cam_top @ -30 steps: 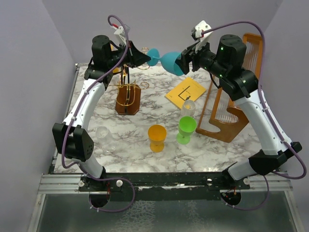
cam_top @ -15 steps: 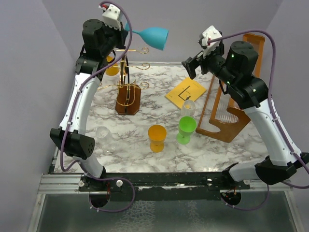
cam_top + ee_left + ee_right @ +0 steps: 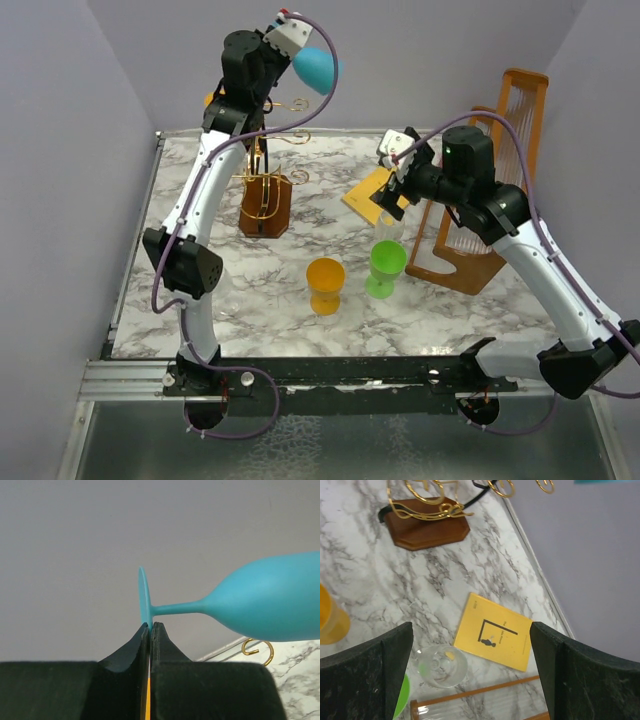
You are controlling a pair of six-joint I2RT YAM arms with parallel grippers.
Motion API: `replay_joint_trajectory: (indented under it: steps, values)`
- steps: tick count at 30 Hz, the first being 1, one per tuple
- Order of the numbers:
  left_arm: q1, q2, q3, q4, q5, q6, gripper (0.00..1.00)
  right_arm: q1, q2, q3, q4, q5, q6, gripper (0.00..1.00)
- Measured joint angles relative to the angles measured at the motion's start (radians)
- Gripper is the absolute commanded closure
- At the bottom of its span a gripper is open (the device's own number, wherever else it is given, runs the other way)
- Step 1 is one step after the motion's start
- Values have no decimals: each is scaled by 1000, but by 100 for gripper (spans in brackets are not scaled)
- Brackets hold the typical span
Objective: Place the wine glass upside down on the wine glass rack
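Left gripper (image 3: 150,628) is clamped on the foot rim of the teal glass (image 3: 270,602), holding it sideways in the air over the rack (image 3: 265,195). Right gripper (image 3: 470,640) hangs with jaws wide apart above the tabletop (image 3: 370,590).

right of wine glass rack (image 3: 265,205): yellow card | nearer: orange cup (image 3: 325,281), green cup (image 3: 386,266) block

My marble table (image 3: 300,330) carries the wine glass rack (image 3: 265,205) at far left and a yellow card (image 3: 492,639) flat to its right. A clear glass (image 3: 441,666) stands just nearer. A green cup (image 3: 385,268) and an orange cup (image 3: 325,283) sit side by side mid-table, and a wooden frame (image 3: 470,250) stands at right.
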Motion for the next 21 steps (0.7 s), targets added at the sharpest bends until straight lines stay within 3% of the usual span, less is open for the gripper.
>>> replay_joint_trajectory:
  steps: [7,21]
  values:
    - [-32,104,5,58,-1,161,100,0,-37,-4,-34,-134,-55,0]
    - [-74,284,55,90,-15,412,100,0,-35,-5,-55,-175,-66,0]
